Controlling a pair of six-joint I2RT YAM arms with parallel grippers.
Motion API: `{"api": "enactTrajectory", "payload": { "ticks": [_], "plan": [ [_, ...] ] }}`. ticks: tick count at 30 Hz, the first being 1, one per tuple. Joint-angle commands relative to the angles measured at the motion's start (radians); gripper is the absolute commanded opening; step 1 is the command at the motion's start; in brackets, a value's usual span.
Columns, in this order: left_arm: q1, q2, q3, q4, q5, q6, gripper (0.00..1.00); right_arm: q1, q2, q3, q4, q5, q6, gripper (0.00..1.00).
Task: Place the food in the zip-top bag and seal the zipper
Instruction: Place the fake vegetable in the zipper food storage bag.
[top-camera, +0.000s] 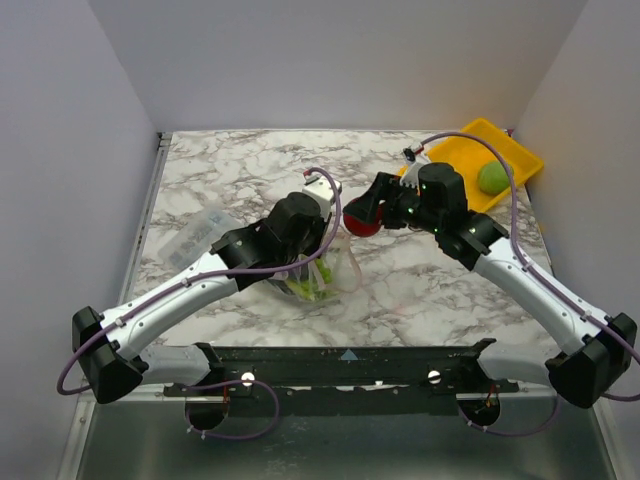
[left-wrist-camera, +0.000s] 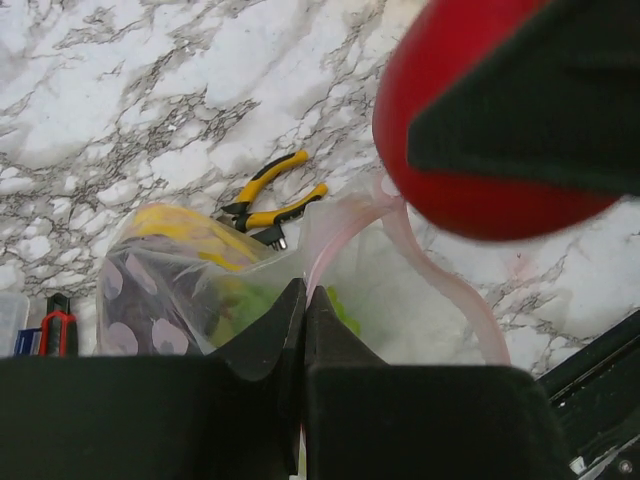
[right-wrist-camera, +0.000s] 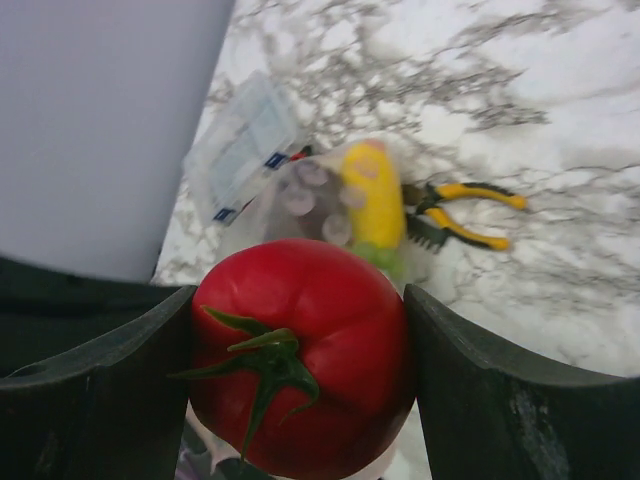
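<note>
**Top view.** The right tool (top-camera: 358, 216) clamps a red toy tomato (top-camera: 362, 228) in the air just beside the zip-top bag (top-camera: 322, 272). The bag sits under the wrist of the left arm (top-camera: 200, 275), near the middle of the marble surface (top-camera: 250, 170). Green food shows inside the bag. A green round fruit (top-camera: 491, 178) lies in a yellow tray (top-camera: 455, 160) at the far right corner, well apart from the bag. A clear box (top-camera: 200, 235) lies to the left. Plain pale walls (top-camera: 350, 60) enclose the surface on three sides.

**Left wrist view.** The left tool (left-wrist-camera: 304, 300) is narrow, pinching the bag's film at the mouth edge. The pink zipper (left-wrist-camera: 445, 285) gapes in a loop, unsealed, with the tomato hanging above it. Inside lie a yellow piece (left-wrist-camera: 185, 225), a green leafy stalk (left-wrist-camera: 240, 298) and a dark, pale-spotted patch (left-wrist-camera: 130, 310) that cannot be identified. Yellow-handled pliers (left-wrist-camera: 270, 195) and a red-and-black tool (left-wrist-camera: 58, 325) rest on the surface beside the bag.

**Right wrist view.** The tomato fills the gap between the fingers (right-wrist-camera: 90, 400), stem toward the camera, and the bag lies below and beyond it.

**Progress, as judged.** Several pieces are bagged and the tomato is about to go in. The tray fruit may remain to be loaded, and sealing is not begun
</note>
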Motion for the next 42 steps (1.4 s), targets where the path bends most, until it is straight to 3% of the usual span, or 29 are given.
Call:
{"api": "enactTrajectory", "payload": {
  "ticks": [1,9,16,21,28,32,34,38,40,42],
  "plan": [
    [0.008,0.002,0.073,-0.058,0.022,0.011,0.0,0.132,-0.07,-0.049,0.016,0.013,0.052,0.0],
    [0.054,-0.005,0.08,-0.071,0.145,0.011,0.0,0.345,-0.059,-0.112,0.11,0.128,0.081,0.0],
    [0.09,-0.053,0.078,-0.063,0.177,-0.006,0.0,0.351,-0.186,-0.149,0.043,0.201,0.068,0.0],
    [0.103,-0.045,0.135,-0.095,0.205,0.008,0.0,0.353,-0.165,-0.143,0.059,0.092,0.049,0.0],
    [0.105,-0.06,0.153,-0.105,0.248,-0.016,0.0,0.369,-0.128,-0.153,0.104,0.095,0.026,0.01],
    [0.104,-0.082,0.159,-0.126,0.269,-0.031,0.0,0.371,-0.08,-0.153,0.164,0.143,0.03,0.09],
    [0.105,-0.097,0.154,-0.132,0.273,-0.034,0.0,0.379,-0.047,-0.147,0.207,0.153,0.044,0.23],
    [0.106,-0.107,0.163,-0.163,0.268,-0.036,0.0,0.437,0.006,-0.096,0.201,0.236,0.027,0.64],
    [0.106,-0.117,0.154,-0.162,0.264,-0.038,0.0,0.443,0.019,-0.083,0.197,0.228,0.034,0.74],
    [0.107,-0.127,0.14,-0.153,0.263,-0.038,0.0,0.441,0.027,-0.069,0.172,0.222,0.04,0.78]
  ]
}}
